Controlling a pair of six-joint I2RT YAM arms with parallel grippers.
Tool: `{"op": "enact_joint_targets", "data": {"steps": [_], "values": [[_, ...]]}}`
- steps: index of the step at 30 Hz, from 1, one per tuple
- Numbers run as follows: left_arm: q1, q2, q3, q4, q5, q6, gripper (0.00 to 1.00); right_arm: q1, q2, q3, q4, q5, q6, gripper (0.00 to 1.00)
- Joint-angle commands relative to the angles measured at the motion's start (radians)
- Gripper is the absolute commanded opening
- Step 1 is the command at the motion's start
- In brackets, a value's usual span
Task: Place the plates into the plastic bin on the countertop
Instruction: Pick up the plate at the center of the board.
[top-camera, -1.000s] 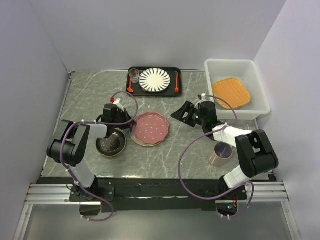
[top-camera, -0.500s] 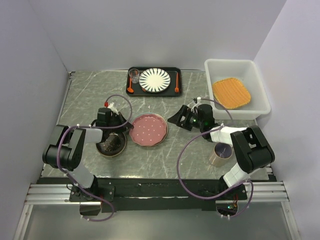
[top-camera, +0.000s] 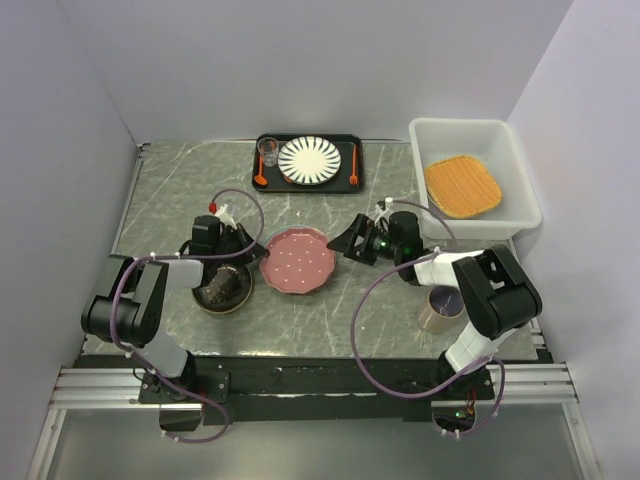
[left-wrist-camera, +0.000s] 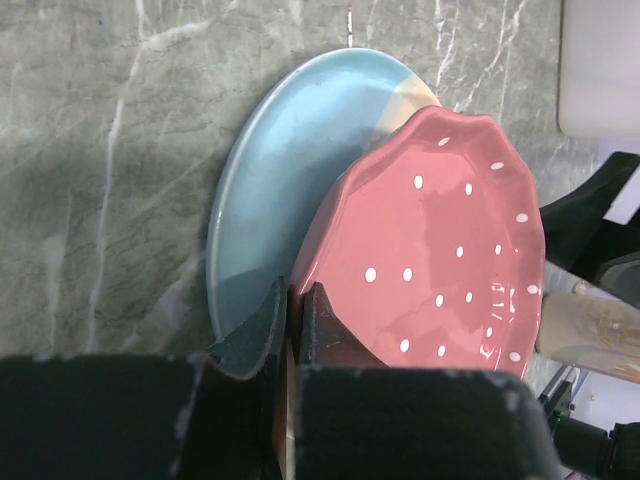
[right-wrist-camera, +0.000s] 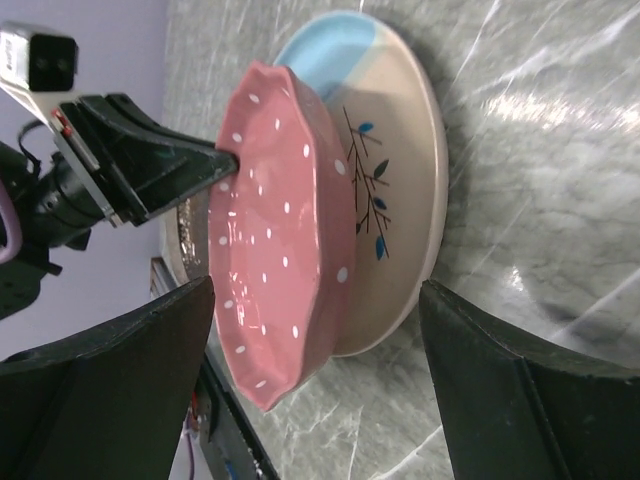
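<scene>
1. The left gripper (left-wrist-camera: 293, 300) is closed narrow on the rim of the pink plate (left-wrist-camera: 440, 270). The rim sits between its two fingers.
2. The right gripper (top-camera: 348, 240) is spread wide and holds nothing. It stands just beside the opposite edge of the plate and faces it.
3. In my judgement the step is a handover. The right gripper should take the free rim deeply before the left lets go, because a thin glazed rim may slip.
4. The pink plate is glossy, with white dots and a scalloped rim. It is tilted above the blue-cream plate (left-wrist-camera: 270, 170) — whether its far edge rests there, I cannot tell.
5. It is at the middle of the countertop (top-camera: 170, 200), well apart from the plastic bin (top-camera: 465, 123) at the far right, where a tan plate (top-camera: 462, 186) lies.
</scene>
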Motion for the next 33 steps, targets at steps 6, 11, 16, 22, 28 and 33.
{"op": "enact_joint_targets", "data": {"steps": [6, 11, 16, 22, 28, 33], "values": [[0.003, -0.095, -0.004, 0.154, 0.115, -0.068, 0.01, 0.07, 0.038, 0.036, 0.033, -0.031, 0.009, 0.86], [0.003, -0.113, -0.016, 0.18, 0.144, -0.079, 0.01, 0.093, 0.073, 0.057, 0.066, -0.056, 0.03, 0.74], [0.003, -0.13, -0.021, 0.185, 0.158, -0.084, 0.01, 0.102, 0.102, 0.059, 0.137, -0.082, 0.066, 0.5], [0.003, -0.139, -0.024, 0.182, 0.165, -0.079, 0.01, 0.105, 0.104, 0.062, 0.151, -0.082, 0.077, 0.0], [0.003, -0.141, -0.024, 0.182, 0.16, -0.074, 0.01, 0.106, 0.082, 0.06, 0.125, -0.071, 0.058, 0.0], [0.003, -0.147, -0.024, 0.174, 0.157, -0.067, 0.01, 0.106, 0.078, 0.059, 0.131, -0.073, 0.06, 0.0]]}}
